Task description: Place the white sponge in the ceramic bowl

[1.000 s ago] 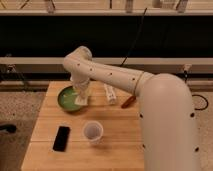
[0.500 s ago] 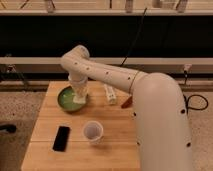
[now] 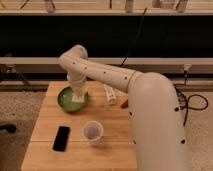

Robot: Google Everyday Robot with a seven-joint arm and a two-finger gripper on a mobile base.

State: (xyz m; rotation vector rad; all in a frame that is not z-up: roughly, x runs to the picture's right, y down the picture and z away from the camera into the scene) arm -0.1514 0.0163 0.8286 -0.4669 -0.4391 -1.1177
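High view over arm (image 3: 150,100), looking down onto table (image 3: 117,140), pincer (image 3: 78,95) above bowl (image 3: 62,101)

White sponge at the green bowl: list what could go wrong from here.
1. The tool is low over the right side of the ceramic bowl, with the white sponge apparently beneath it, near the rim. A release there could leave the sponge on the rim or let it tumble onto the table.
2. The white bar lies just right of the bowl, close beside the arm; pulling back could nudge it.
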